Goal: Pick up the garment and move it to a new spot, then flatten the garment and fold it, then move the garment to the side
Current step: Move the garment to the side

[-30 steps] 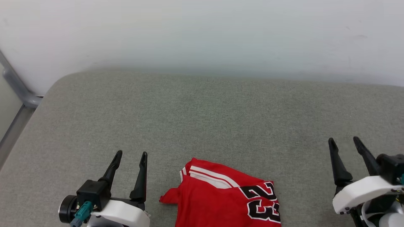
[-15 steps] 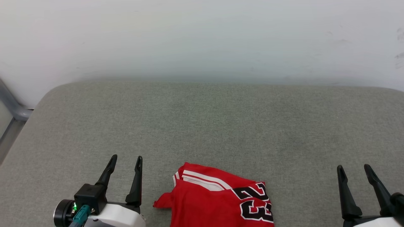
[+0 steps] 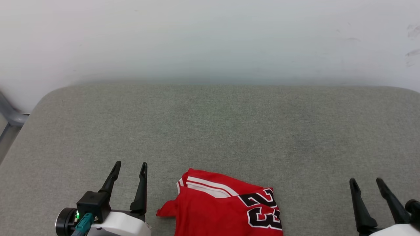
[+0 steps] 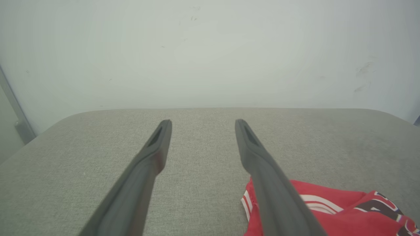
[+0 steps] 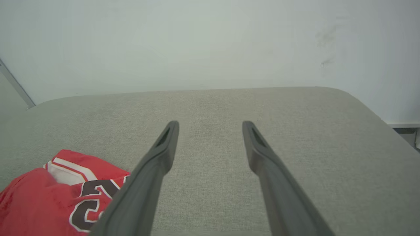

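The garment (image 3: 223, 209), a red shirt folded into a compact bundle with white-and-red striped trim and a black "23" facing up, lies on the grey cushion at the bottom centre of the head view. It also appears at the lower right as the garment (image 4: 334, 209) in the left wrist view and at the lower left as the garment (image 5: 62, 193) in the right wrist view. My left gripper (image 3: 130, 164) stands open just left of it, nothing between its fingers. My right gripper (image 3: 366, 181) is open far to its right, also empty.
The grey fabric cushion (image 3: 210, 131) stretches wide behind the shirt up to a pale wall (image 3: 210, 39). A grey metal frame (image 3: 10, 114) stands past the cushion's left edge. The cushion's rounded right corner (image 5: 354, 98) drops off near a white ledge.
The head camera has tilted, shifting the whole scene. My right gripper has drawn back toward the bottom edge of the view. The shirt lies as before.
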